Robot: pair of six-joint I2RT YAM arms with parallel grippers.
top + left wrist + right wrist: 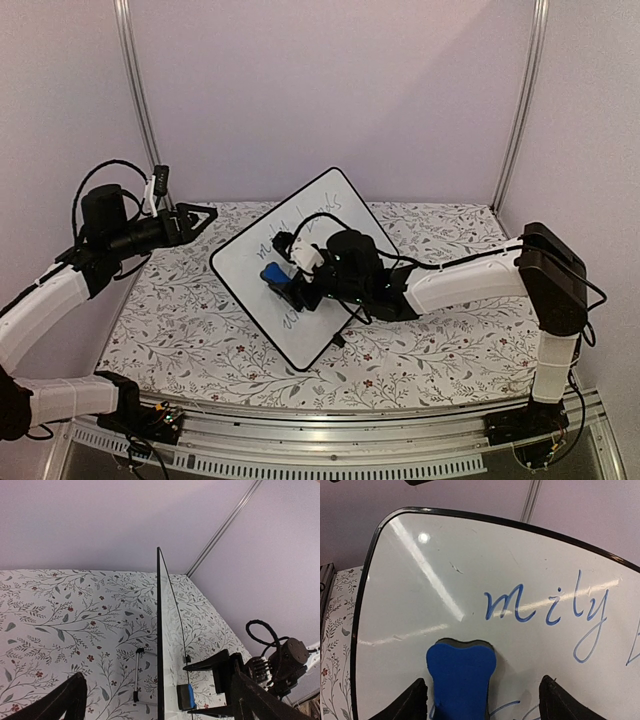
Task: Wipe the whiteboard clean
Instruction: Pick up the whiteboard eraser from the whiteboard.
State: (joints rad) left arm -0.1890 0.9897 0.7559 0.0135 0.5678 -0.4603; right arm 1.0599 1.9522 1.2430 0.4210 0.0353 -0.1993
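The whiteboard (300, 338) lies slanted across the middle of the floral table, with a thin black rim and blue handwriting (545, 607) on it. A blue eraser (275, 275) rests flat on its surface. My right gripper (287, 288) hovers over the eraser (461, 675), open; the left finger sits close beside it and the right finger stands well apart. My left gripper (192, 218) hangs open and empty above the table's back left, clear of the board. In the left wrist view the whiteboard (159, 630) shows edge-on, with the eraser (186, 696) on its visible face.
A floral cloth (440, 340) covers the table. Lilac walls with metal posts (138, 90) close in the back and sides. A slim metal stand leg (136, 675) shows behind the board. The right arm's black cable (345, 325) loops over the board's upper part.
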